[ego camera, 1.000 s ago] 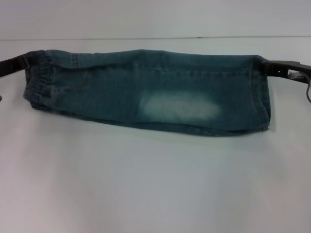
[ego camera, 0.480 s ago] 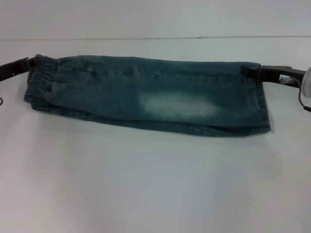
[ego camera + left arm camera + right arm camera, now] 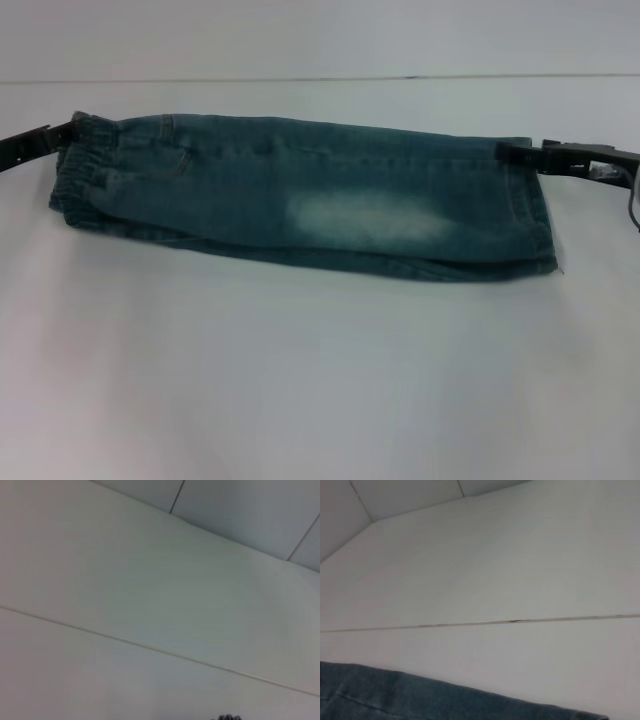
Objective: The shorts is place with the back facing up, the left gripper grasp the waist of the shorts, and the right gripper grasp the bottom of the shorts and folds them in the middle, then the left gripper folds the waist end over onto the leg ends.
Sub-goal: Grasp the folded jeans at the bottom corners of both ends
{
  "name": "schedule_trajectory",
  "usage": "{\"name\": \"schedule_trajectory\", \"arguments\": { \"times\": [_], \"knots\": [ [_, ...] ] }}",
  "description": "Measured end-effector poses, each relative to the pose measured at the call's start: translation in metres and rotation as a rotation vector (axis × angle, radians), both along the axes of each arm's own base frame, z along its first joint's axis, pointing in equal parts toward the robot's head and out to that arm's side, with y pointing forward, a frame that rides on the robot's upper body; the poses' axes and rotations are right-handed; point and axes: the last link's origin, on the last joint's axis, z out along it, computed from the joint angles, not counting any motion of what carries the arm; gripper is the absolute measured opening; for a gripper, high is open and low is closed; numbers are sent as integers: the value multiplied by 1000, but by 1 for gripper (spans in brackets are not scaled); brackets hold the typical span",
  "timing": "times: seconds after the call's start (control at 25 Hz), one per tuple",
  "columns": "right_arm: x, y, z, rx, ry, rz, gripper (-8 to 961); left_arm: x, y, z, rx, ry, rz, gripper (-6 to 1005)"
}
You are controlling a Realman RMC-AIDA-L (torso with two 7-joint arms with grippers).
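One long folded band of faded denim shorts (image 3: 300, 195), ruffled waist (image 3: 80, 165)

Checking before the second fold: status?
Left hand at the waist, right hand at the leg ends, both letting go. Shorts folded lengthwise, flat on the table. Nothing in the way.

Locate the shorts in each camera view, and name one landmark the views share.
Head view: the shorts stretch across the middle of the white table, left to right.
Left wrist view: not in it.
Right wrist view: a strip of denim along the bottom edge.
Shared landmark: the thin seam line across the table behind.
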Motion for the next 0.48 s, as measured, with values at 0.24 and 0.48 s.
{"name": "schedule_trajectory", "arguments": {
  "times": [0.24,0.48],
  "knots": [
    [6,-7,10,0,30,0,856,0,-8,3,-37,-20,-29,862],
    [-19,-27,29,-89,158,188,891,-1,-15,6,-131,-13,-40,947]
  ]
}}
